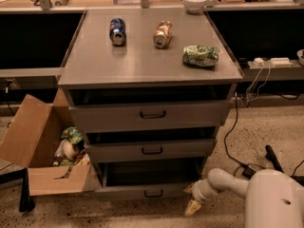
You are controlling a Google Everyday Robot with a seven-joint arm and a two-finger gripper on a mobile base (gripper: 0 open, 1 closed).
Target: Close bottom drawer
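The bottom drawer (142,192) of the grey cabinet is pulled out, its narrow front panel with a small dark handle standing forward of the two drawers above. My gripper (190,198), on a white arm coming from the lower right, is at the right end of that front panel, near the floor. Its two yellowish fingertips (193,207) stand apart and hold nothing. The middle drawer (152,150) and the top drawer (152,114) also stand slightly forward.
On the cabinet top (95,65) lie a blue can (117,31), a brown can (162,33) and a green crumpled bag (201,55). An open cardboard box (42,175) with trash sits left of the drawers. Cables (232,146) run over the floor at the right.
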